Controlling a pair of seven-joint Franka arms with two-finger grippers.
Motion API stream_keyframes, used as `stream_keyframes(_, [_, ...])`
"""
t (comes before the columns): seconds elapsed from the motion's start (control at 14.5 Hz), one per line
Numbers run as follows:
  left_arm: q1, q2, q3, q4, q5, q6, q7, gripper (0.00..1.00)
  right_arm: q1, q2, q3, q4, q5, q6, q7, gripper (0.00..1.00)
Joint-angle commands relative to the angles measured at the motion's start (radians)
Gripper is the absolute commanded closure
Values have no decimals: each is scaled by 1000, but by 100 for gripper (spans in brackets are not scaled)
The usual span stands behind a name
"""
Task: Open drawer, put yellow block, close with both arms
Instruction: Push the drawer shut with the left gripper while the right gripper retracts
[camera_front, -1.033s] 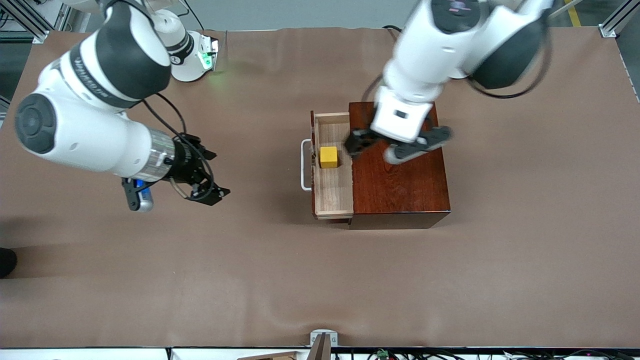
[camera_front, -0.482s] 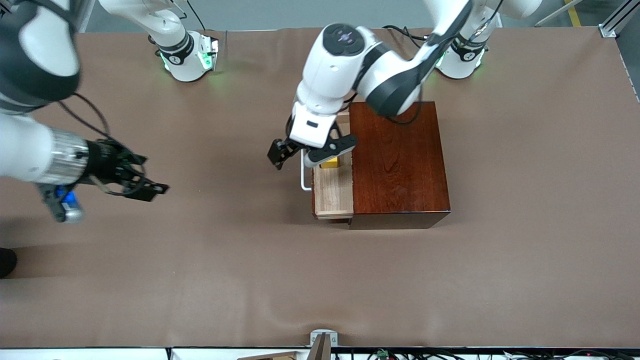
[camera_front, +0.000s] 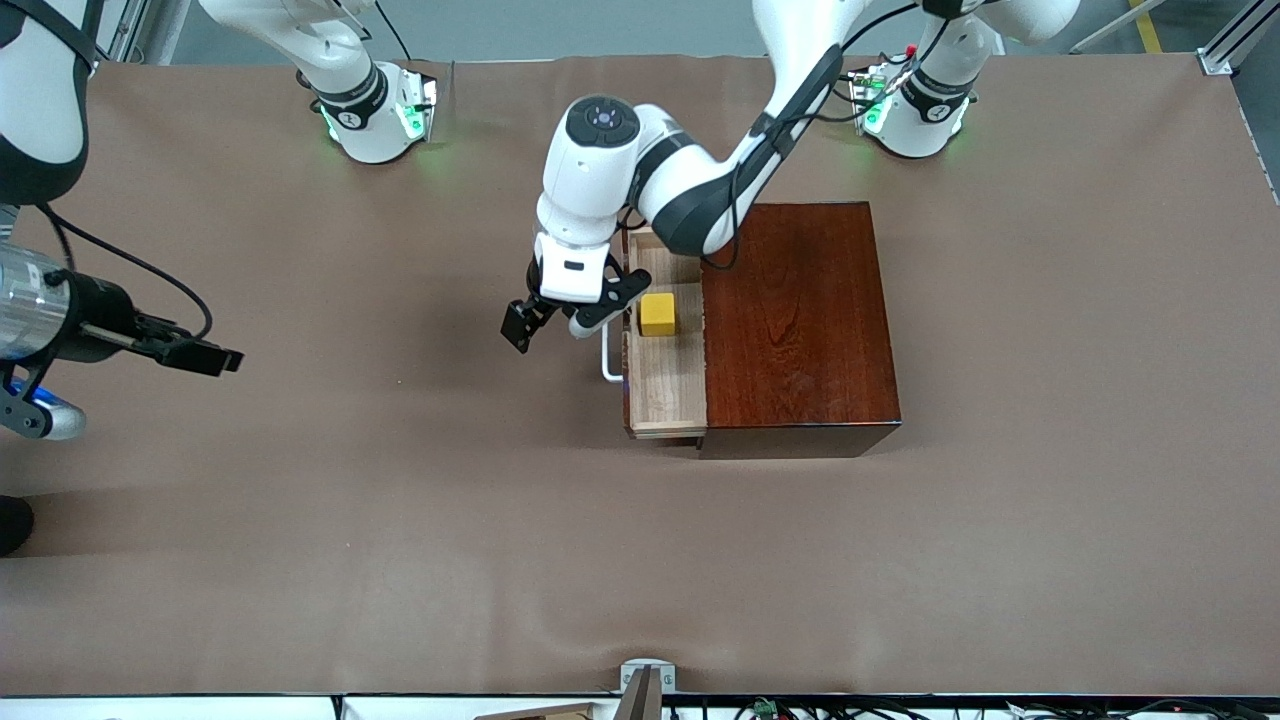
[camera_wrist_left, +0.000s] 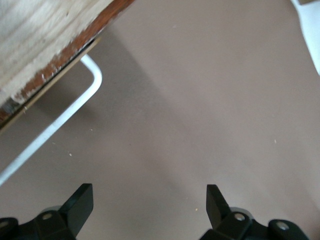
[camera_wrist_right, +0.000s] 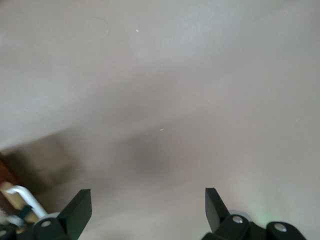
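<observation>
Since a moment ago, the left gripper (camera_front: 563, 322) has moved off the box top and now hangs over the table in front of the drawer (camera_front: 664, 385), by its white handle (camera_front: 608, 362), fingers spread wide and empty. That drawer is pulled partly out of the dark wooden box (camera_front: 800, 320), and the yellow block (camera_front: 657, 314) sits inside it, nearer the robots' bases. Well apart at the right arm's end of the table, the right gripper (camera_front: 205, 355) has drawn back, open and holding nothing
</observation>
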Motion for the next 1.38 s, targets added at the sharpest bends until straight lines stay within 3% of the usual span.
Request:
stream_keyframes(0.0, [-25,38,14,30,22,-3,-174,0,-46,-36,17,-8,-42,-13,-175,0])
stream_keyframes(0.28, [-29,56,14,24,20,-49,-265,0,-92,-85,20,-66,-56,-32,-329,0])
stream_keyframes(0.41, [-29,67,14,24,19,-87,-288,0,-91,-122,21,-121,-105,-21,-358,0])
stream_keyframes(0.83, [-29,62,55,26,29,-309,-308,0,-82,-344,24,-464,-128,195,-407,0])
stream_keyframes(1.1, [-10,33,84,24,32,-466,-297,0,-92,-379,24,-485,-149,207,-591,0])
stream_keyframes(1.31, [-12,30,98,22,77,-567,-300,0,-91,-387,24,-500,-151,232,-615,0])
